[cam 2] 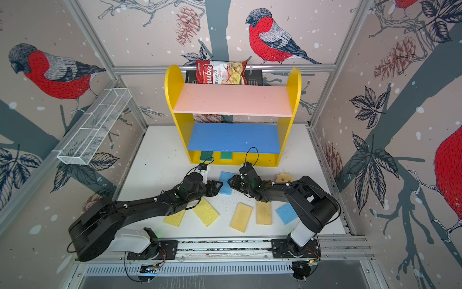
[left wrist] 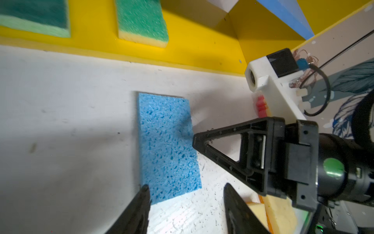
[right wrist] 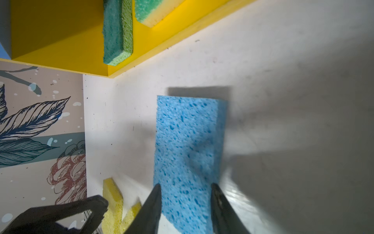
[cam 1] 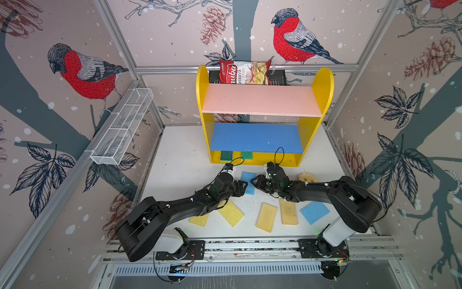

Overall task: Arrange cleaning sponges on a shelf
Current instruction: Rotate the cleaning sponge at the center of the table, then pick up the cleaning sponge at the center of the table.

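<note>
A light blue sponge (cam 1: 247, 180) (left wrist: 168, 141) (right wrist: 186, 141) lies flat on the white table in front of the shelf (cam 1: 262, 100). My right gripper (cam 1: 253, 181) (right wrist: 186, 185) reaches it from the right, jaws apart, fingertips at its long edge. My left gripper (cam 1: 245, 185) (left wrist: 186, 185) stands open at its other side, holding nothing. Two green sponges (cam 1: 226, 155) (cam 1: 246, 155) rest on the shelf's yellow base. Nearer the front lie two yellow sponges (cam 1: 230, 212) (cam 1: 199, 220), two tan ones (cam 1: 266, 217) (cam 1: 288, 212) and another blue one (cam 1: 314, 212). The round smiley sponge (cam 1: 308, 178) sits behind my right arm.
A red chips bag (cam 1: 246, 72) stands in a black slotted tray (cam 1: 277, 76) behind the shelf. A white wire-mesh basket (cam 1: 122, 130) hangs on the left wall. The shelf's pink and blue boards carry nothing. An aluminium rail (cam 1: 250, 244) runs along the table's front.
</note>
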Controlling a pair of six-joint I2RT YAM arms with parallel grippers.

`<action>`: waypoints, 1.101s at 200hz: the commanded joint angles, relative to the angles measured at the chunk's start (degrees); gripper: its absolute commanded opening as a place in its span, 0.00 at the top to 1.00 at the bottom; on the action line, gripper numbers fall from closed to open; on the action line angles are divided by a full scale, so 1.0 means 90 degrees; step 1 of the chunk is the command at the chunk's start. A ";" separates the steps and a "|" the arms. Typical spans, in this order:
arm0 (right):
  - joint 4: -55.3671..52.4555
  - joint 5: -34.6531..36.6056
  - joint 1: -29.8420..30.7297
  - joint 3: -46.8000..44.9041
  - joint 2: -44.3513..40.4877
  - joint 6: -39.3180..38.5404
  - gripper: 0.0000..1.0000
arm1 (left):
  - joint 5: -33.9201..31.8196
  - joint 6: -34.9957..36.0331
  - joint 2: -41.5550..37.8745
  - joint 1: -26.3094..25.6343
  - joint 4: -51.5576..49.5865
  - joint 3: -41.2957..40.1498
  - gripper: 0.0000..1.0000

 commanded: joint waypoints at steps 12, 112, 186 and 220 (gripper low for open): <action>-0.0451 0.0286 0.0201 0.0211 0.0158 -0.0303 0.67 | -0.1321 0.0114 -0.0553 0.0078 -0.0941 -0.0002 0.42; -0.0895 0.0932 0.0400 -0.0109 -0.0479 -0.0296 0.63 | -0.2146 0.0352 -0.2610 0.0950 -0.1644 -0.0822 0.39; -0.1166 0.1253 0.0553 -0.0238 -0.0651 -0.0359 0.61 | -0.2303 0.0208 -0.2708 0.1078 -0.1587 -0.1046 0.38; -0.0847 0.1098 0.0729 -0.0226 -0.0210 -0.0153 0.64 | -0.2257 0.0177 -0.2649 0.1114 -0.1571 -0.1009 0.38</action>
